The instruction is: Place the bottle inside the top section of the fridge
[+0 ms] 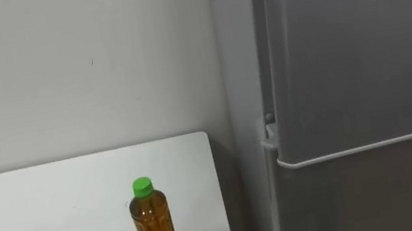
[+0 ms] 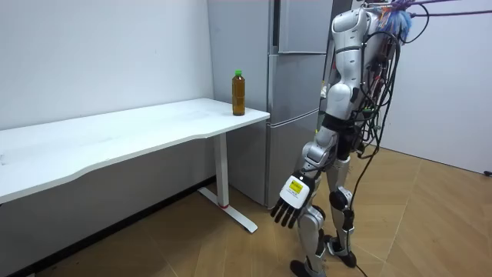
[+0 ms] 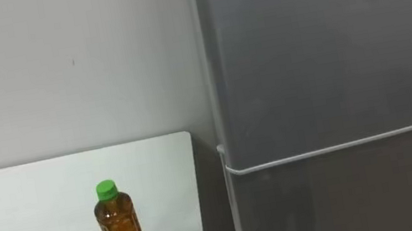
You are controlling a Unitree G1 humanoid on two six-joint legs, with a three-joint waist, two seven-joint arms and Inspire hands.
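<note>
Nothing grasped yet: my left hand (image 2: 290,201) hangs with fingers released, so next I reach for the bottle (image 1: 155,226) on the counter (image 1: 36,213).

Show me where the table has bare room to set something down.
The white table is bare from the bottle leftward and back to the wall. It is tight only at the right end: the bottle stands close to the table's right edge, and a narrow gap separates that edge from the fridge.
</note>
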